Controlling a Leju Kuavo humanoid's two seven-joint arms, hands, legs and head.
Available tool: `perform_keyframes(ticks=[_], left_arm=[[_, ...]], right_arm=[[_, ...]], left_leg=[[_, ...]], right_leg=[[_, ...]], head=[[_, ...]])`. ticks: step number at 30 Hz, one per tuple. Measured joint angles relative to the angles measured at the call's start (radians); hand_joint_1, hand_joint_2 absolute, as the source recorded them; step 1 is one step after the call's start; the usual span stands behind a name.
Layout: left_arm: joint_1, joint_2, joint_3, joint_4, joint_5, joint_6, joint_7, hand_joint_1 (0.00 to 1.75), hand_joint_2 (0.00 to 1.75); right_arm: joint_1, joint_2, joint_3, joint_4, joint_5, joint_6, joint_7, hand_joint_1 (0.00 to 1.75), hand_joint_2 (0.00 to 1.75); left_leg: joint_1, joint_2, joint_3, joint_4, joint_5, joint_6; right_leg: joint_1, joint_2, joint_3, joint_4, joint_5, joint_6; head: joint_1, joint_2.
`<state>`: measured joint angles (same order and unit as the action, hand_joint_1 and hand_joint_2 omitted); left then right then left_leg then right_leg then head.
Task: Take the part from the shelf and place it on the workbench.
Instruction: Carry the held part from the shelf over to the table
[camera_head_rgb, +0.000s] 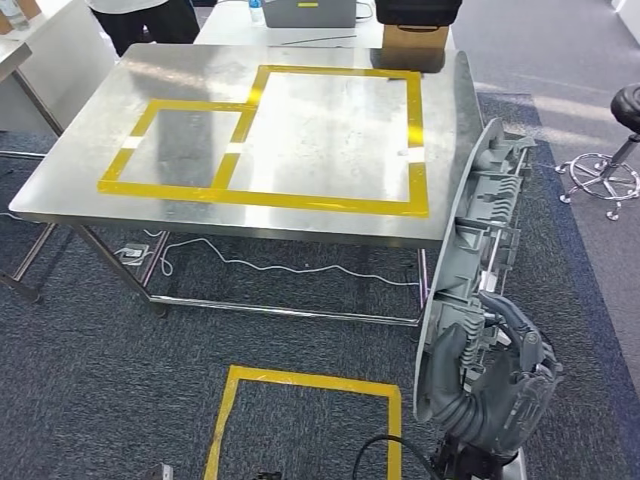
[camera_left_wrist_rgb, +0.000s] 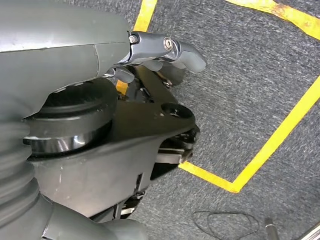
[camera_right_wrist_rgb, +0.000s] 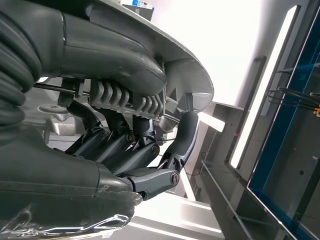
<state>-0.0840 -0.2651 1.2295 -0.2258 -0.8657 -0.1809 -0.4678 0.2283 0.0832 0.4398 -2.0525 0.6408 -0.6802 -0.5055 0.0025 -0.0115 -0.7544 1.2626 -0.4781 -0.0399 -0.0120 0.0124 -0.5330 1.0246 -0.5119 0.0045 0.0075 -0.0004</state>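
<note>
The right hand (camera_head_rgb: 490, 385) has its fingers wrapped round the lower end of the grey part (camera_head_rgb: 474, 240), carrying it upright just off the desk's (camera_head_rgb: 317, 140) right edge, probably so it clears the rim before being laid inside the yellow tape rectangles (camera_head_rgb: 340, 135).

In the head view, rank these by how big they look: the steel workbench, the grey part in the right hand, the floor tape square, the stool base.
1. Steel workbench, by far the largest.
2. Grey part, though nearness to the camera enlarges it.
3. Floor tape square, cut off by the frame edge, so its rank against the part is unsure.
4. Stool base, smallest.
</note>
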Motion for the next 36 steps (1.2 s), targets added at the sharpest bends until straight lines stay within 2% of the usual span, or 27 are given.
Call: perform_keyframes(ticks=[1,2,3,5,7,8,9,10,11,12,13,14,15,16,19,20,21,23,25,26,27,28,29,30,33,34,36], left_arm=[[0.0,0.0,0.0,0.0,0.0,0.003,0.001,0.0,1.75],[0.0,0.0,0.0,0.0,0.001,0.004,0.001,0.0,1.75],[-0.001,-0.001,0.0,0.0,0.001,0.005,0.001,0.0,1.75],[-0.003,-0.002,0.0,0.0,0.001,0.005,0.003,0.0,1.75],[-0.002,-0.002,0.0,0.0,0.001,0.005,0.004,0.0,1.75],[0.0,-0.002,0.0,0.0,0.002,0.005,0.004,0.0,1.75],[0.002,-0.003,0.0,0.0,0.003,0.005,0.004,0.0,1.75],[0.003,-0.003,0.0,0.0,0.003,0.005,0.004,0.0,1.75],[0.003,-0.003,0.0,0.0,0.004,0.005,0.004,0.0,1.75],[0.004,-0.003,0.0,0.0,0.005,0.006,0.005,0.0,1.75],[0.004,-0.003,0.0,0.0,0.006,0.008,0.007,0.0,1.75],[0.005,-0.003,0.0,0.0,0.007,0.014,0.01,0.0,1.75],[0.005,-0.003,0.0,0.0,0.008,0.023,0.014,0.0,1.75],[0.005,-0.003,0.0,0.0,0.009,0.034,0.016,0.0,1.75],[0.008,-0.003,0.001,0.0,0.009,0.057,0.021,0.0,1.75],[0.007,-0.003,0.001,0.0,0.009,0.061,0.023,0.0,1.75],[0.005,-0.004,0.001,0.0,0.009,0.063,0.025,0.0,1.75],[-0.003,-0.006,0.001,0.0,0.008,0.066,0.026,0.0,1.75],[-0.008,-0.008,0.001,0.0,0.008,0.067,0.026,0.0,1.75],[-0.008,-0.008,0.001,0.0,0.008,0.069,0.026,0.0,1.75],[-0.006,-0.008,0.001,0.0,0.008,0.07,0.026,0.0,1.75],[-0.005,-0.008,0.001,0.0,0.009,0.071,0.027,0.0,1.75],[-0.004,-0.008,0.001,0.0,0.01,0.072,0.027,0.0,1.75],[-0.005,-0.007,0.001,0.0,0.01,0.072,0.027,0.0,1.75],[-0.005,-0.007,0.001,0.0,0.013,0.073,0.028,0.0,1.75],[-0.006,-0.007,0.001,0.0,0.014,0.073,0.028,0.0,1.75],[-0.007,-0.007,0.001,0.0,0.016,0.072,0.027,0.0,1.75]], right_arm=[[0.0,0.0,0.001,0.0,0.001,0.0,0.0,1.75,1.75],[0.0,0.0,0.002,0.0,0.002,0.0,0.0,1.75,1.75],[-0.001,0.0,0.003,0.0,0.003,0.0,0.0,1.75,1.75],[-0.001,0.0,0.005,-0.001,0.004,0.0,-0.001,1.75,1.75],[-0.001,0.0,0.005,-0.001,0.005,0.0,0.0,1.75,1.75],[-0.001,0.0,0.006,-0.001,0.005,0.0,0.0,1.75,1.75],[-0.002,0.0,0.006,-0.001,0.005,0.0,0.0,1.75,1.75],[-0.003,0.0,0.006,-0.001,0.005,0.0,-0.001,1.75,1.75],[-0.003,0.0,0.006,-0.001,0.006,0.0,-0.001,1.75,1.75],[-0.003,0.0,0.006,-0.001,0.006,0.0,-0.001,1.75,1.75],[-0.002,-0.001,0.005,-0.001,0.006,0.0,-0.001,1.75,1.75],[-0.001,-0.001,0.005,-0.001,0.006,0.0,-0.001,1.75,1.75],[-0.001,-0.001,0.005,-0.001,0.007,0.0,-0.001,1.75,1.75],[0.0,-0.001,0.005,-0.001,0.007,0.0,-0.001,1.75,1.75],[0.0,-0.003,0.005,0.002,0.009,0.0,0.0,1.75,1.75],[0.0,-0.004,0.005,0.003,0.009,0.0,0.0,1.75,1.75],[0.0,-0.004,0.006,0.003,0.01,0.0,0.001,1.75,1.75],[0.001,-0.005,0.006,0.003,0.011,0.0,0.002,1.75,1.75],[0.0,-0.005,0.006,0.003,0.012,0.0,0.001,1.75,1.75],[-0.001,-0.005,0.006,0.003,0.013,0.0,0.001,1.75,1.75],[-0.002,-0.005,0.006,0.004,0.013,0.0,0.001,1.75,1.75],[-0.002,-0.005,0.005,0.005,0.013,0.0,0.001,1.75,1.75],[-0.001,-0.005,0.005,0.007,0.014,0.0,0.001,1.75,1.75],[-0.001,-0.005,0.005,0.007,0.014,0.0,0.001,1.75,1.75],[-0.002,-0.005,0.006,0.008,0.014,0.0,0.001,1.75,1.75],[-0.002,-0.005,0.006,0.008,0.015,0.0,0.001,1.75,1.75],[-0.002,-0.005,0.006,0.008,0.015,0.0,0.001,1.75,1.75]], left_leg=[[0.0,0.0,0.027,-0.061,0.044,0.003],[-0.002,0.001,0.058,-0.126,0.073,0.007],[-0.003,0.002,0.089,-0.188,0.084,0.011],[-0.007,0.003,0.121,-0.248,0.061,0.02],[-0.005,0.002,0.141,-0.265,0.042,0.034],[-0.004,0.001,0.155,-0.27,0.037,0.041],[-0.003,0.0,0.171,-0.273,0.032,0.046],[-0.002,0.0,0.186,-0.276,0.026,0.05],[-0.002,0.0,0.2,-0.277,0.017,0.052],[-0.002,0.0,0.215,-0.279,0.006,0.054],[-0.002,-0.002,0.231,-0.279,-0.007,0.055],[-0.002,-0.005,0.249,-0.28,-0.021,0.055],[-0.002,-0.008,0.271,-0.28,-0.038,0.054],[-0.002,-0.011,0.294,-0.28,-0.056,0.053],[-0.005,-0.012,0.338,-0.277,-0.107,0.041],[-0.005,-0.011,0.344,-0.278,-0.116,0.036],[-0.005,-0.01,0.349,-0.281,-0.12,0.03],[-0.003,-0.006,0.338,-0.264,-0.109,0.017],[-0.001,-0.002,0.27,-0.164,-0.102,0.0],[0.001,0.0,0.223,-0.098,-0.117,-0.01],[0.004,0.001,0.179,-0.042,-0.147,-0.017],[0.007,0.001,0.144,-0.007,-0.175,-0.022],[0.008,0.001,0.121,0.002,-0.185,-0.024],[0.009,0.002,0.112,-0.016,-0.165,-0.022],[0.005,0.003,0.143,-0.185,-0.014,-0.001],[0.003,0.004,0.154,-0.229,0.011,0.006],[-0.001,0.004,0.159,-0.26,0.02,0.016]], right_leg=[[-0.001,0.0,0.013,0.0,-0.008,0.004],[0.0,0.001,0.025,-0.001,-0.018,0.01],[0.001,0.002,0.033,-0.001,-0.028,0.016],[0.004,0.003,0.047,-0.01,-0.038,0.03],[0.003,0.001,0.063,-0.014,-0.034,0.041],[0.003,-0.001,0.06,0.01,-0.027,0.046],[0.003,-0.003,0.04,0.051,-0.023,0.048],[0.003,-0.005,0.003,0.112,-0.026,0.05],[0.004,-0.006,-0.041,0.178,-0.041,0.05],[0.005,-0.006,-0.086,0.23,-0.072,0.05],[0.005,-0.006,-0.124,0.258,-0.112,0.051],[0.005,-0.006,-0.151,0.261,-0.145,0.05],[0.006,-0.006,-0.168,0.238,-0.156,0.049],[0.006,-0.006,-0.177,0.196,-0.13,0.047],[0.009,-0.007,-0.19,0.067,0.088,0.036],[0.012,-0.006,-0.192,0.052,0.132,0.03],[0.014,-0.004,-0.192,0.05,0.137,0.023],[0.012,-0.002,-0.181,0.041,0.131,0.013],[0.006,-0.003,-0.164,0.027,0.126,0.005],[0.005,-0.004,-0.154,0.021,0.121,0.002],[0.004,-0.004,-0.145,0.018,0.114,0.0],[0.003,-0.003,-0.135,0.016,0.107,-0.001],[0.002,-0.001,-0.126,0.015,0.101,0.0],[0.001,0.001,-0.117,0.015,0.094,0.002],[0.002,0.005,-0.096,0.015,0.081,0.009],[0.003,0.006,-0.095,0.016,0.079,0.013],[0.005,0.005,-0.094,0.014,0.076,0.024]], head=[[0.0,0.0],[0.0,0.0],[-0.002,0.0],[-0.003,0.0],[0.0,0.0],[0.002,0.0],[0.005,0.0],[0.007,0.0],[0.009,0.0],[0.009,0.0],[0.01,0.0],[0.011,0.0],[0.012,0.0],[0.013,0.0],[0.012,0.0],[0.01,0.0],[0.007,0.0],[0.006,0.0],[0.005,0.0],[0.004,0.0],[0.004,0.0],[0.004,0.0],[0.004,0.0],[0.004,0.0],[0.004,0.0],[0.004,0.0],[0.005,0.0]])
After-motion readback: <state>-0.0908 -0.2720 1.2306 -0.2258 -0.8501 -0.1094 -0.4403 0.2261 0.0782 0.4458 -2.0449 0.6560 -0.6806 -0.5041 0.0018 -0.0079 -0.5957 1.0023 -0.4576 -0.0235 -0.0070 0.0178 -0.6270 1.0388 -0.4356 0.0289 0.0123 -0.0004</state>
